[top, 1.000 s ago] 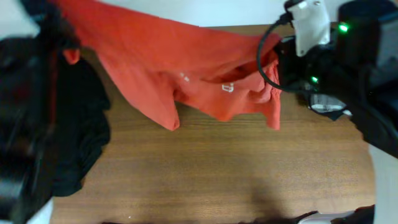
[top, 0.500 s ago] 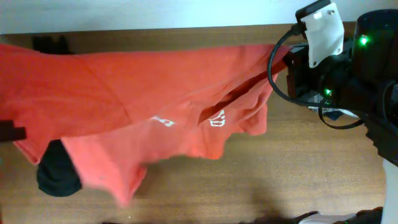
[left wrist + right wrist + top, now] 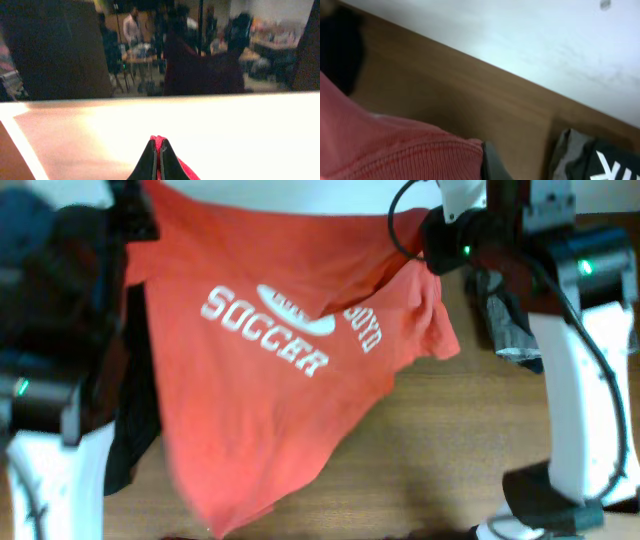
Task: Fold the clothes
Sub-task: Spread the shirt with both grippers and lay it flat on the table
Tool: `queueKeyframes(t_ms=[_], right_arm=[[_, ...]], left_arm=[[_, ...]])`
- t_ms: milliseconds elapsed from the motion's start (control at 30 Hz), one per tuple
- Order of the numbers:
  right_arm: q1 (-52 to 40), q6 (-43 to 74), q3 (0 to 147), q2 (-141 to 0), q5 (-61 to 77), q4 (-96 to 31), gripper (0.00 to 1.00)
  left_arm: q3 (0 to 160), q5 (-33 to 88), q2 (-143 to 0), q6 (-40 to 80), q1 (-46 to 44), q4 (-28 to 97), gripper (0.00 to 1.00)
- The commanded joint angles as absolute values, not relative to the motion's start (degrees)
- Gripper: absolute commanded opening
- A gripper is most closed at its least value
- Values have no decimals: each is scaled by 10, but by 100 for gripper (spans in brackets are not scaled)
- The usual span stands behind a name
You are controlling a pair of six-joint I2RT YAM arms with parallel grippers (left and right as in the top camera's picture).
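The orange-red T-shirt (image 3: 250, 420) hangs spread in the air between my two arms, above the wooden table (image 3: 440, 450). White "SOCCER" lettering and a second white print face the overhead camera. My left gripper (image 3: 157, 146) is shut on a red fold of the shirt at its upper left corner (image 3: 140, 225). My right gripper (image 3: 487, 157) is shut on the ribbed edge of the shirt (image 3: 410, 155) at the upper right corner (image 3: 430, 240). The shirt's lower part drapes down toward the table's front edge.
A black garment (image 3: 135, 435) lies on the left of the table, partly under the left arm. A folded grey and black garment with white letters (image 3: 505, 320) lies at the right, also in the right wrist view (image 3: 605, 160). The right arm's base (image 3: 540, 500) stands front right.
Both arms have lowered the shirt a little and brought its held corners closer together. It has swung round so the "SOCCER" print now faces up, and it covers more of the table's left and middle.
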State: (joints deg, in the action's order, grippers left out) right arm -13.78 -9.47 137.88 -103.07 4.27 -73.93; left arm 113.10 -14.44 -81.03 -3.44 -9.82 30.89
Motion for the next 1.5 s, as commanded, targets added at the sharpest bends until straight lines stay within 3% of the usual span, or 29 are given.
queueKeyframes(t_ms=[0, 600, 1267, 1333, 1400, 1467], right_arm=[[-97, -99, 1385, -1068, 46, -729, 4], [20, -99, 1385, -1288, 133, -698, 4], [79, -88, 1382, -1299, 135, -724, 4], [83, -85, 1382, -1299, 136, -725, 7], [86, -85, 1382, -1299, 136, -728, 24], [88, -85, 1382, -1299, 136, -731, 34]], left_arm=[[1133, -153, -839, -44, -96, 302, 1], [1133, -77, -1005, -43, -128, 303, 1], [1133, -11, -1187, -6, -271, 305, 1], [1133, -12, -1194, -6, -279, 305, 28], [1133, -12, -1197, -7, -284, 303, 61], [1134, -13, -1197, -7, -285, 299, 96]])
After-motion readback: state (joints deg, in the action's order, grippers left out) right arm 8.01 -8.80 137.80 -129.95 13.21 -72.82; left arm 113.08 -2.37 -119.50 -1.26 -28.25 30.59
